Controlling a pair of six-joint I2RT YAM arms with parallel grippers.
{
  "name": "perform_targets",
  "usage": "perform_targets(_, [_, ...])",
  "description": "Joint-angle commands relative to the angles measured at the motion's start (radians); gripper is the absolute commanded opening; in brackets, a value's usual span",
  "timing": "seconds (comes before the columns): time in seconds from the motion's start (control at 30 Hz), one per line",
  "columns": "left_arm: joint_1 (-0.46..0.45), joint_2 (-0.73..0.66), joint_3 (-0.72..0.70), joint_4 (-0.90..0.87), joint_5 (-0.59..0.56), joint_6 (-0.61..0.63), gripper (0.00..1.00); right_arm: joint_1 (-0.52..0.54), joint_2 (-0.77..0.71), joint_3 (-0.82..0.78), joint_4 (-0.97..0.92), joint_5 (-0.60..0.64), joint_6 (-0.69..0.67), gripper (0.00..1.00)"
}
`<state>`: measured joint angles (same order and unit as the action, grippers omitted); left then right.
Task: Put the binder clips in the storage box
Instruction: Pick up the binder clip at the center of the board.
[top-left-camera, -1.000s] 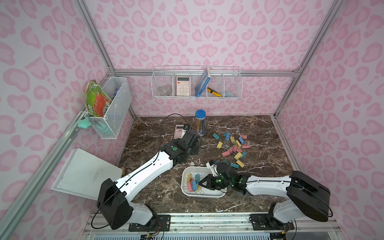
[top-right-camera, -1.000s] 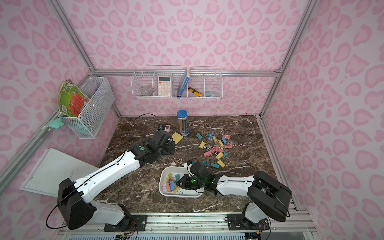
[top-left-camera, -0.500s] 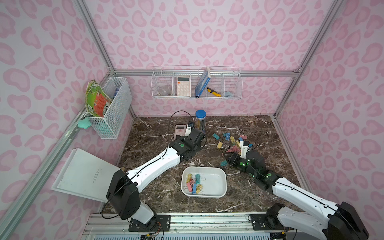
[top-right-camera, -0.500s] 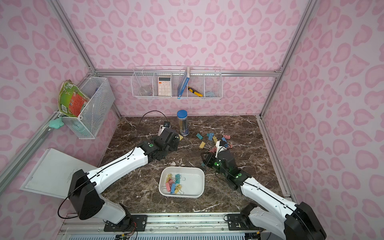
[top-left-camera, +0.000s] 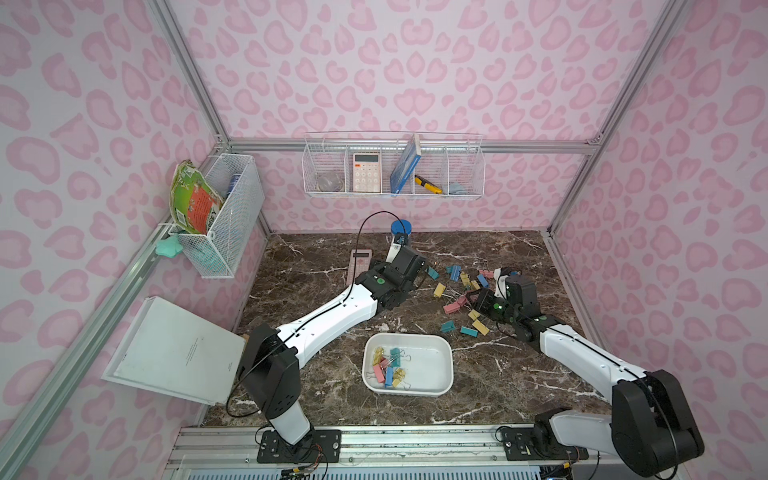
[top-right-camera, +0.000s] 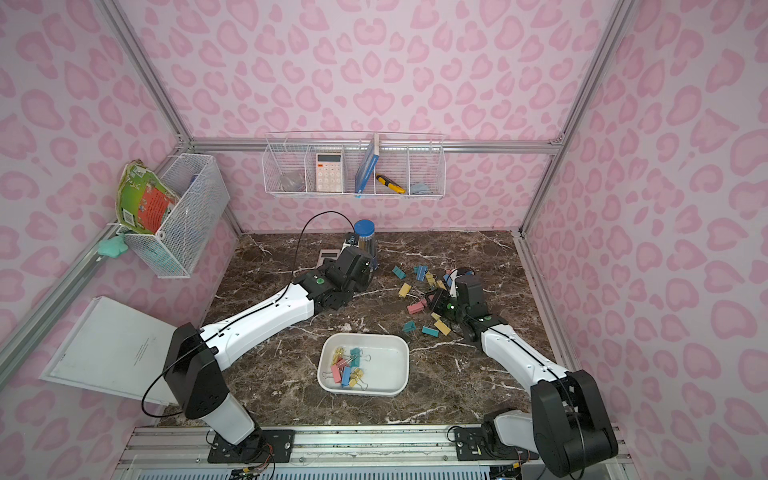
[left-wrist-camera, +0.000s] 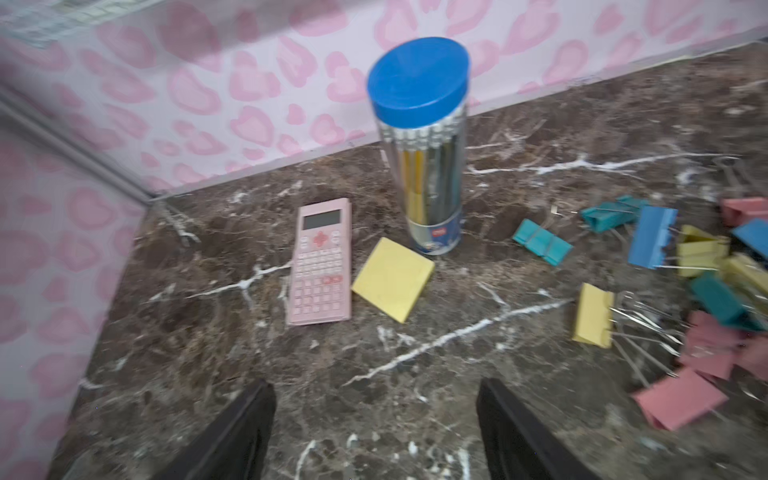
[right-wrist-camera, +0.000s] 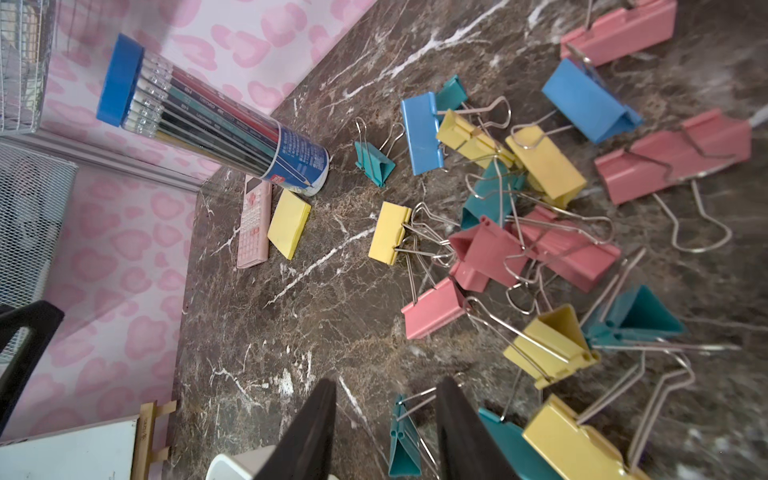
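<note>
Binder clips (top-left-camera: 453, 308) split in two lots: a small batch already in the storage box (top-left-camera: 432, 368), bunched at the end nearer the left arm, the rest scattered loose on the tabletop (top-left-camera: 316, 291) behind the box, on the right arm's side. Box sits front-centre, well apart from both tools. Right tool (right-wrist-camera: 388, 382) is well above the near edge of the loose pile, fingers apart, nothing clamped. One teal clip (right-wrist-camera: 403, 440) shows in the gap between the fingers on the tabletop below, with yellow and teal clips just beside it and the pink/blue ones further out. Left tool (left-wrist-camera: 376, 384) hangs over bare marble, fingers wide apart, empty. Nearest to it is a yellow clip (left-wrist-camera: 593, 316) at the pile's fringe, off to the side and not between the fingers. Ahead of the left tool: pink calculator (left-wrist-camera: 320, 266), yellow sticky pad (left-wrist-camera: 392, 282) just beside it, and an upright pencil tube (left-wrist-camera: 424, 166) with a blue lid near the back wall, all clear of the clips.
</note>
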<state>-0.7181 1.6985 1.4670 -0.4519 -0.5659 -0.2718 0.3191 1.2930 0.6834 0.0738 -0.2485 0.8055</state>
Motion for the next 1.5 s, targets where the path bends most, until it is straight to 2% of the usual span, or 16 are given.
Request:
perform_targets(0.0, [0.036,0.051,0.064,-0.001,0.506,-0.097,0.71,-0.006,0.007,0.007,-0.039,0.0,-0.045,0.43])
perform_targets(0.03, [0.04,0.08,0.086,0.005,0.612,-0.118,0.69,-0.017,0.005,0.002,-0.036,-0.005,-0.036,0.43])
perform_targets(0.1, [0.04,0.145,0.136,-0.011,0.731,-0.145,0.64,-0.048,0.002,-0.012,-0.025,-0.034,-0.014,0.43])
perform_targets(0.2, [0.045,0.239,0.233,-0.092,0.841,-0.165,0.57,-0.089,-0.021,-0.031,-0.016,-0.066,-0.007,0.43])
perform_targets(0.23, [0.038,0.27,0.27,-0.137,0.847,-0.158,0.55,-0.099,-0.031,-0.036,-0.023,-0.066,-0.011,0.43])
perform_targets(0.3, [0.002,0.314,0.325,-0.205,0.83,-0.085,0.54,-0.11,-0.054,-0.047,-0.033,-0.057,-0.014,0.44])
perform_targets(0.37, [-0.055,0.357,0.38,-0.295,0.752,-0.007,0.54,-0.12,-0.074,-0.061,-0.031,-0.057,-0.014,0.44])
perform_targets(0.53, [-0.112,0.464,0.483,-0.487,0.611,0.005,0.54,-0.128,-0.096,-0.082,-0.019,-0.057,-0.011,0.44])
perform_targets(0.77, [-0.135,0.552,0.545,-0.496,0.699,-0.002,0.55,-0.132,-0.083,-0.081,-0.015,-0.064,-0.015,0.44])
perform_targets(0.9, [-0.135,0.591,0.588,-0.47,0.791,-0.034,0.62,-0.132,-0.09,-0.081,-0.023,-0.062,-0.021,0.45])
perform_targets(0.97, [-0.145,0.616,0.625,-0.482,0.778,-0.039,0.63,-0.132,-0.096,-0.084,-0.026,-0.058,-0.022,0.45])
perform_targets(1.07, [-0.162,0.661,0.68,-0.54,0.676,-0.024,0.63,-0.132,-0.102,-0.087,-0.025,-0.057,-0.02,0.45])
perform_targets(1.27, [-0.168,0.725,0.714,-0.606,0.574,-0.011,0.56,-0.132,-0.097,-0.087,-0.017,-0.061,-0.019,0.45])
perform_targets(1.47, [-0.168,0.721,0.71,-0.605,0.552,-0.035,0.36,-0.133,-0.101,-0.095,-0.011,-0.063,-0.016,0.45])
